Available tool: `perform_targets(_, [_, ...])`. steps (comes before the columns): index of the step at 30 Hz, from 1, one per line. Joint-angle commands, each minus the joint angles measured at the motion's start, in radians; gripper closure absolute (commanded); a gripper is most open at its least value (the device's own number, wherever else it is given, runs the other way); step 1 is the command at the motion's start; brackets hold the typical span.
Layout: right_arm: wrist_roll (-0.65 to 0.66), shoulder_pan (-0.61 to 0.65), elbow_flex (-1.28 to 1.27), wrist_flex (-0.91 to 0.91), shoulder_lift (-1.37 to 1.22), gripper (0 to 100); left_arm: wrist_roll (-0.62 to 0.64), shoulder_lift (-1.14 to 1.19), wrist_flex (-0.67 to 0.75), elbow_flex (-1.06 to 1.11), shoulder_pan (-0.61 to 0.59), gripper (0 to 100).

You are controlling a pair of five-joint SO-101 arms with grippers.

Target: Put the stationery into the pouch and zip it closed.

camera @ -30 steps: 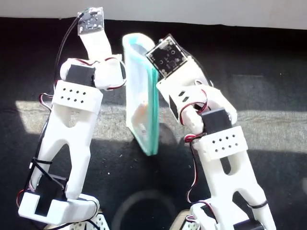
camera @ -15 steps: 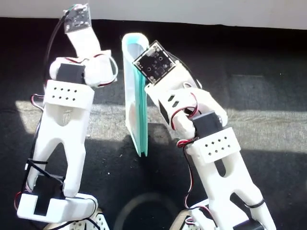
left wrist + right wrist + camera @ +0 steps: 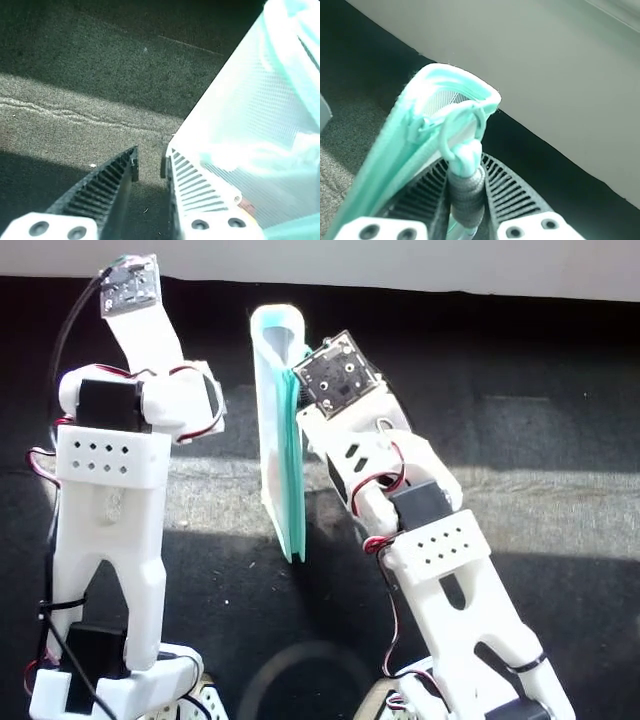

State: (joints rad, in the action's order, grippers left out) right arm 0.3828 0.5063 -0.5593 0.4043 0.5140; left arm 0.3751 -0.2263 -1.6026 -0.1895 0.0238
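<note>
1. I judge this is the zipping step: the pouch stands on edge on the counter, between the arms.
2. My right hand is clamped on the zip pull.
3. My left hand is slightly parted and empty, just beside the pouch. Next it should brace the pouch while the right draws the pull along.

Count was: 1 mesh pouch, toward 12 o'clock on the desk. 1 zipper pull on it. 2 arms: left arm, right arm. 2 hands: left hand, right hand. Pouch contents couldn't be counted.
</note>
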Motion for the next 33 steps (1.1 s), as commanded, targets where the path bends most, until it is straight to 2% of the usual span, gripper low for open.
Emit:
perform_targets(1, [-0.011,0.012,0.024,-0.002,-0.079,99.3,0.011,-0.036,-0.018,-0.045,0.097,89])
perform_targets(6, [-0.012,0.015,0.137,0.004,-0.211,99.3,0.011,-0.036,-0.009,-0.047,0.194,91])
perform_targets(11, [-0.118,0.015,0.196,0.007,-0.254,99.3,0.011,-0.035,-0.008,-0.11,0.196,90])
perform_targets(18, [-0.12,0.013,0.234,0.073,-0.259,99.3,0.011,-0.036,0.021,-0.108,0.199,90])
perform_targets(23, [-0.117,0.012,0.232,0.073,-0.263,99.3,0.012,-0.038,-0.021,-0.202,0.202,90])
perform_targets(29, [-0.117,0.01,0.239,0.073,-0.263,99.3,0.127,-0.027,-0.112,-0.211,0.251,90])
perform_targets(33, [-0.117,0.002,0.239,0.073,-0.255,99.3,0.135,-0.027,-0.083,-0.147,0.262,90])
